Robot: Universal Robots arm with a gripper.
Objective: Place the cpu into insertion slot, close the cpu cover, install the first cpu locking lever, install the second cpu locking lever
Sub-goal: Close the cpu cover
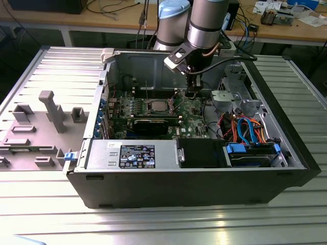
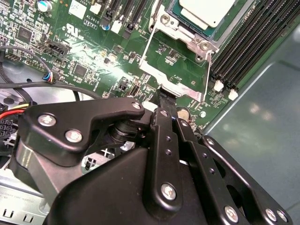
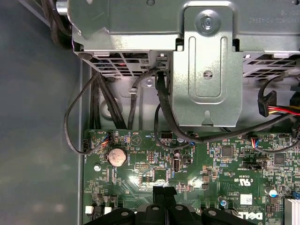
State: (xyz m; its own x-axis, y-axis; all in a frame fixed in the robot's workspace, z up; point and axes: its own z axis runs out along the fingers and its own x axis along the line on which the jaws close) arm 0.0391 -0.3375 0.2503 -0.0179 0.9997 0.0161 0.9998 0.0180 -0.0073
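Two fingers point(image 2: 165, 105), closed together as one pusher, meet the cpu cover point(image 2: 174, 80) rim; beyond them, we judge, the cpu point(image 2: 206, 10) lies seated.

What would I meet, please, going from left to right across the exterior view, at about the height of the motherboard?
Grey upright block → cpu → tool → blue and orange cables.
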